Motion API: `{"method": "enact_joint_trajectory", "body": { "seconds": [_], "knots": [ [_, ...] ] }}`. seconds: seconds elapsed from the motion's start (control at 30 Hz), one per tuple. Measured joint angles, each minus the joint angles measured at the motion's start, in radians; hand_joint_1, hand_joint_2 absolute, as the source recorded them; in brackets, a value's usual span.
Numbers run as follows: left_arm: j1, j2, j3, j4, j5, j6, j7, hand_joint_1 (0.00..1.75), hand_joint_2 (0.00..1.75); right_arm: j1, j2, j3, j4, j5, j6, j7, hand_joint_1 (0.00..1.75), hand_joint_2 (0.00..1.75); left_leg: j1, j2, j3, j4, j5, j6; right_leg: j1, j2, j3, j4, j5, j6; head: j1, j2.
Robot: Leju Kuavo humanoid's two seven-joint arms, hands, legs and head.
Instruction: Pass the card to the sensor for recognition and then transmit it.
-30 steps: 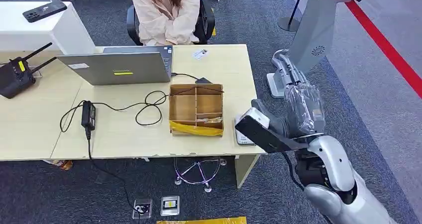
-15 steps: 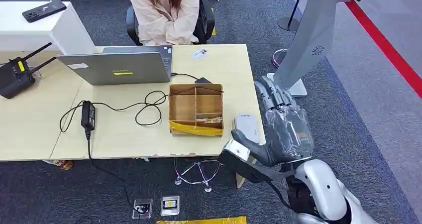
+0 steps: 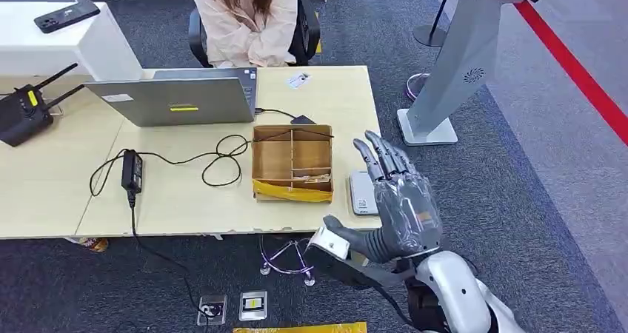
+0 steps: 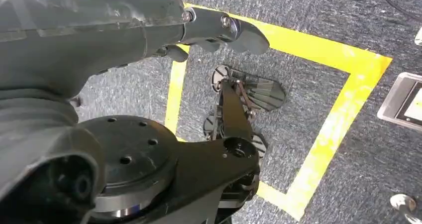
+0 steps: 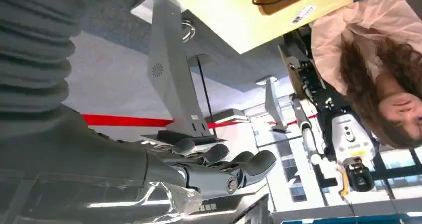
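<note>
Grey right hand (image 3: 396, 207) (fingers spread) over sensor (image 3: 362, 192)

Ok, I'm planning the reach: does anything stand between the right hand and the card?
Nothing visible: bare desk lies between the right hand and the card at the far edge; the cardboard box sits just beside that path.

Right hand (image 3: 400, 203), as I see it on my head feed: dark grey segmented fingers (image 3: 381, 155), back wrapped in clear glossy film with a small orange-and-white label beneath; thick grey thumb. Forearm shell: smooth silver over a black wrist joint, 1 black cable alongside. Left hand (image 4: 149, 22), on my wrist feed: grey ribbed cover, 2 round screw heads along the outstretched finger.
</note>
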Motion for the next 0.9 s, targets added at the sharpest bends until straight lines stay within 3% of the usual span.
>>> {"method": "enact_joint_trajectory", "body": {
  "seconds": [0.53, 0.9],
  "knots": [
    [0.0, -0.001, -0.001, 0.0, -0.013, -0.003, 0.0, 0.0, 0.0, 0.0, 0.065, 0.015, 0.145, 0.011, -0.034, -0.056, 0.0, 1.75, 0.0, 0.0, 0.0, 0.0, 0.0, 0.0, 0.0, 0.0, 0.0, 0.0, 0.0, 0.0, 0.0, 0.0],
    [-0.002, -0.002, -0.001, 0.0, -0.026, 0.0, 0.0, 0.0, 0.0, -0.052, 0.147, 0.024, 0.32, 0.037, -0.082, -0.108, 0.0, 1.75, 0.0, 0.0, 0.0, 0.0, 0.0, 0.0, 0.0, 0.0, 0.0, 0.0, 0.0, 0.0, 0.0, 0.0]
  ]
}}
